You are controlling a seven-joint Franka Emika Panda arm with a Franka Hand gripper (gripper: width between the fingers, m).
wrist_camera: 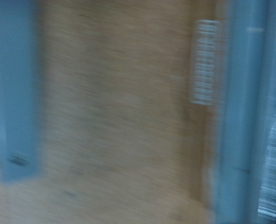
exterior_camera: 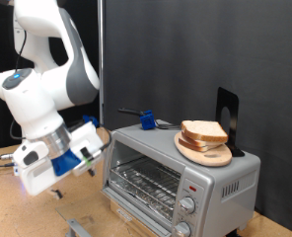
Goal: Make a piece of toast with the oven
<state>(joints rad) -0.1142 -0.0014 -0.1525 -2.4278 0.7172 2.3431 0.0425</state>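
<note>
The silver-grey oven [exterior_camera: 185, 183] stands at the exterior view's right, its wire rack [exterior_camera: 146, 183] showing through the front. The slices of bread lie stacked on a round wooden board [exterior_camera: 205, 153] on top of the oven. My gripper [exterior_camera: 59, 190] hangs low over the wooden table at the exterior view's left, apart from the oven's front corner. The wrist view is blurred. It shows the open oven door's grey handle and the oven's front edge with only bare table between them; the gripper is open and empty.
A blue object with a dark handle [exterior_camera: 146, 120] and a black stand [exterior_camera: 228, 111] sit on the oven top. A grey flat part [exterior_camera: 84, 227] lies low in front of the oven. A black curtain forms the backdrop. Cables lie at the exterior view's left edge.
</note>
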